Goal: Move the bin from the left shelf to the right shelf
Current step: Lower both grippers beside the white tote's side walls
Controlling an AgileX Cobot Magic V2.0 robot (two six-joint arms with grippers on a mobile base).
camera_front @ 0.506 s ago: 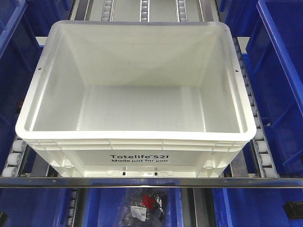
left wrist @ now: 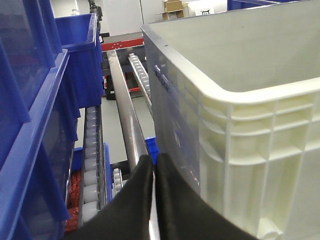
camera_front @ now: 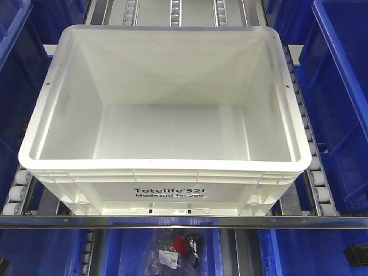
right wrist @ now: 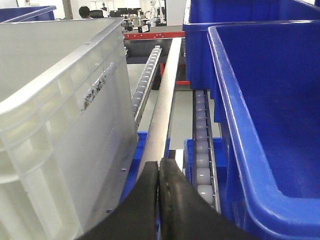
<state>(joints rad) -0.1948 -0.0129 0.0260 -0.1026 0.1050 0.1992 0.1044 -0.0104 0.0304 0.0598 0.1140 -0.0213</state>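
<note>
Empty white bin [camera_front: 164, 103] sits upright, open-topped, on roller rails

light: bright, even | shadows: soft in bin [camera_front: 161, 75] corners | glare: metal rail [right wrist: 162, 110] | blur: wrist-view foregrounds

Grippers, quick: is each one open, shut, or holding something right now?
Left gripper: shut, holding nothing, beside the bin.
Right gripper: shut, holding nothing.

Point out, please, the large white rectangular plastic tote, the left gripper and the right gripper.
Large white rectangular plastic tote [camera_front: 168, 193]: front view, printed front wall.
Left gripper [left wrist: 154, 165]: left wrist view, between fingertips.
Right gripper [right wrist: 159, 167]: right wrist view, between fingertips.
</note>
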